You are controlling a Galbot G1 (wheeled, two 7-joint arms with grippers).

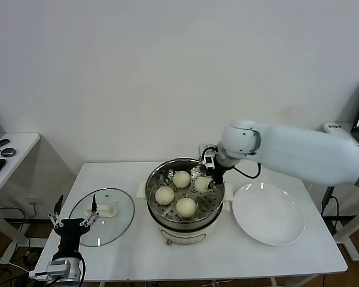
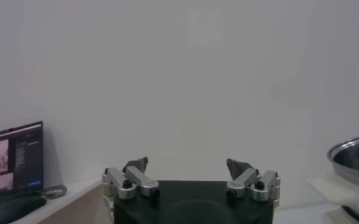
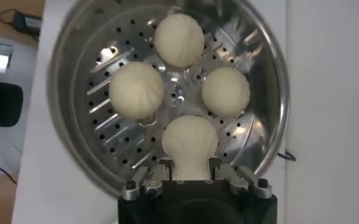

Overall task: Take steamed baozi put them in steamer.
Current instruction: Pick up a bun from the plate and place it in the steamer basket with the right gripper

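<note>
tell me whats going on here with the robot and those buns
The right gripper is shut on the fourth baozi, down inside the steamer on the perforated tray beside three others. The white plate sits bare. The left gripper waits open by the glass lid.

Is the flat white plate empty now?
Empty: the flat white plate is bare; all four cream-white buns sit inside the steel steamer.
</note>
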